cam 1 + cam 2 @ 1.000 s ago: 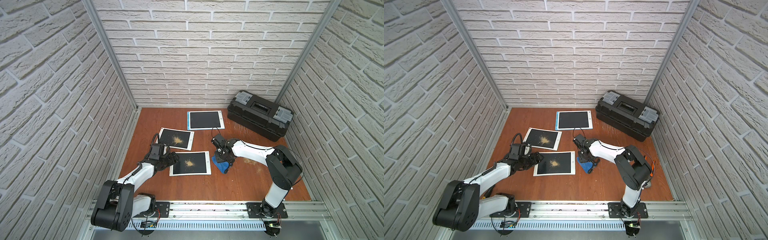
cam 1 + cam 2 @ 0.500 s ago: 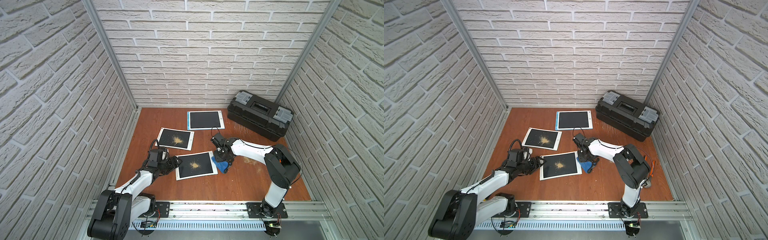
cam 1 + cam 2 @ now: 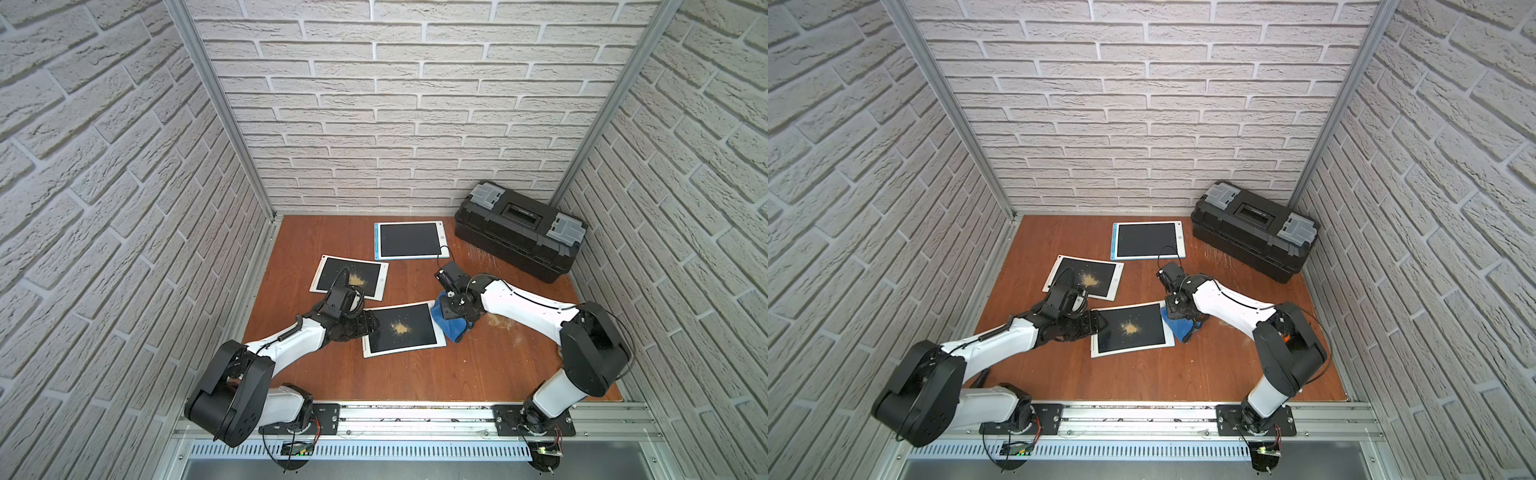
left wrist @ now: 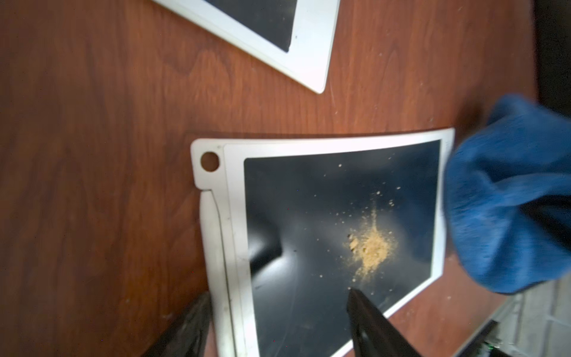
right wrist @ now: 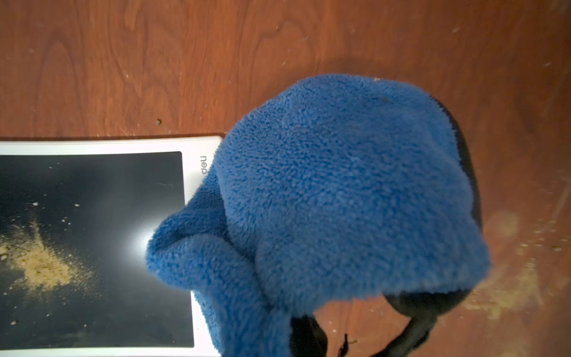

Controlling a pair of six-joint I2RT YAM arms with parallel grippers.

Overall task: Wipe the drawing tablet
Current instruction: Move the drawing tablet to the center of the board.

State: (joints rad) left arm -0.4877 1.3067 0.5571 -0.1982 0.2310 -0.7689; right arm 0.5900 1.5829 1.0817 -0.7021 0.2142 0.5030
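The blue cloth (image 5: 340,191) swallows the right tool (image 3: 456,308) in the right wrist view, burying its jaws and covering part of one short edge of the near tablet (image 5: 92,145). In the left wrist view the left tool (image 4: 278,321) shows only two dark, blurred fingers (image 4: 370,324) running off the picture's edge. The cloth there is blurred and cropped, and a second tablet (image 4: 309,46) is cut off. In both top views the powder (image 3: 400,328) grains are too small to tell apart.

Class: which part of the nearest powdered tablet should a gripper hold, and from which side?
The white border at its stylus end, from the robot's left: the drawing tablet lies flat, powder sits mid-screen, and the blue cloth covers the opposite end.
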